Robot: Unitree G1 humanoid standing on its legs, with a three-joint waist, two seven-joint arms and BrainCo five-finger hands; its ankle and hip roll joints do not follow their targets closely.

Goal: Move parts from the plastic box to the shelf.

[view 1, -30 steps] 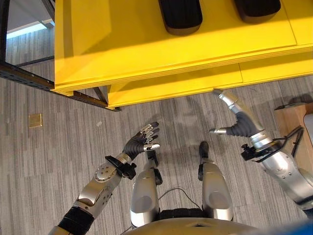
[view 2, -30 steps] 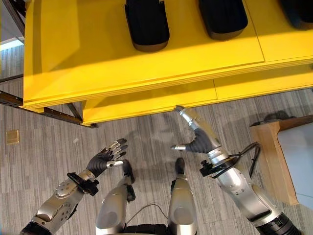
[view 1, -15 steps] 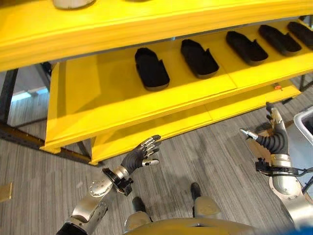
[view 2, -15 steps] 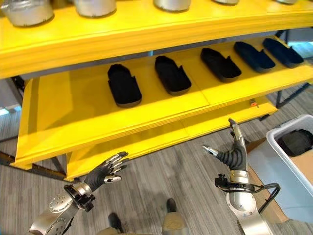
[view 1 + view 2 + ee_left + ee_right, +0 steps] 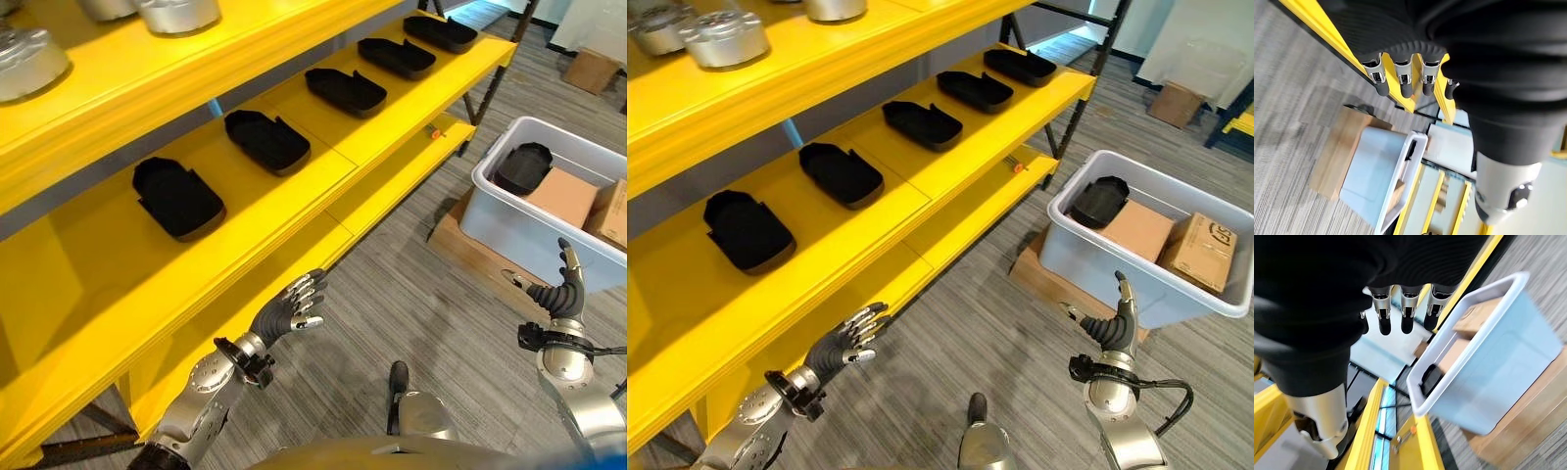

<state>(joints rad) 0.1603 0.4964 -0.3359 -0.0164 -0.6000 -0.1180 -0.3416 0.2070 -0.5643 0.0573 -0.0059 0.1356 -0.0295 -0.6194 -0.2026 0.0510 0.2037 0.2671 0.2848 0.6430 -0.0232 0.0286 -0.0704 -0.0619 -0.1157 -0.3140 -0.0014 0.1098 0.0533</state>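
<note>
A pale grey plastic box stands on the floor to the right, on a low wooden platform. In its far corner lies one black part, next to cardboard boxes. Several black parts lie in a row on the yellow shelf. My left hand hovers open and empty in front of the shelf's lower board. Short of the box, my right hand is raised, open and empty, with fingers pointing forward. The right wrist view shows the box past my fingers.
Silver round parts sit on the yellow shelf's upper level. A cardboard box lies on the floor far right, by the shelf's dark frame. Open grey carpet lies between the shelf and the plastic box.
The camera has swung up and to the right, bringing the plastic box fully into view. Both hands stay open and empty; the right hand now stands closer to the box.
</note>
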